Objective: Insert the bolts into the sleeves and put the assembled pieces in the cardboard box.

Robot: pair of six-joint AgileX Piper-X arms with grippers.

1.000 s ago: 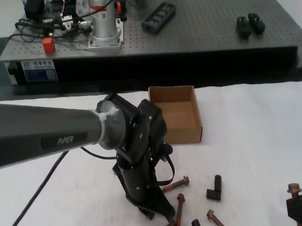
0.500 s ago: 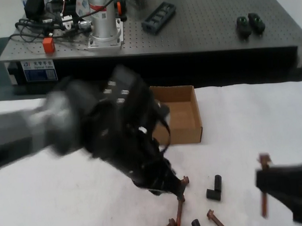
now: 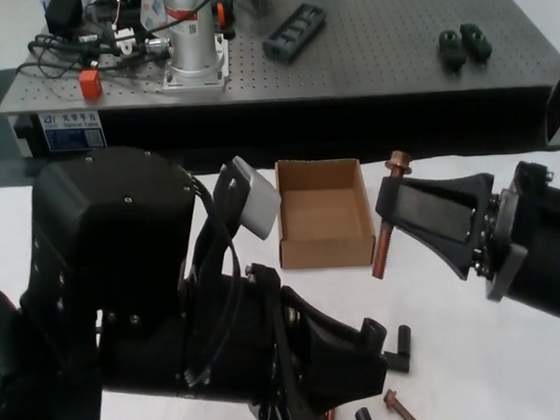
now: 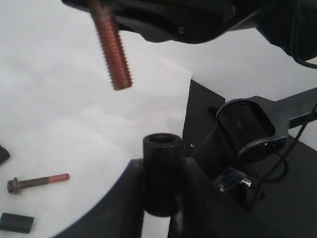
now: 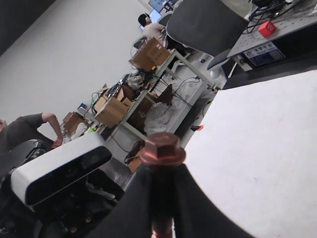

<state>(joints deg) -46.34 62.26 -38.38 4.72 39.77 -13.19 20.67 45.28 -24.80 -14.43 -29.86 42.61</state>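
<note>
Bolt point(image 3: 383, 252) and sleeve point(image 4: 162, 168) are both off the bench point(image 3: 472, 350) now, where a second ago the arms were low. The right claw point(image 3: 389, 205) pinches the bolt upright, thread down, before the cardboard box point(image 3: 325, 254). The left claw point(image 4: 162, 191) clamps the sleeve, bore up, near the bolt's tip but apart. Insertion looks next.

we see copper bolt point(image 3: 382, 247) held upright, head up, black sleeve point(image 4: 162, 173) bore open near its tip, apart, cardboard box point(image 3: 325, 254) open-topped
</note>
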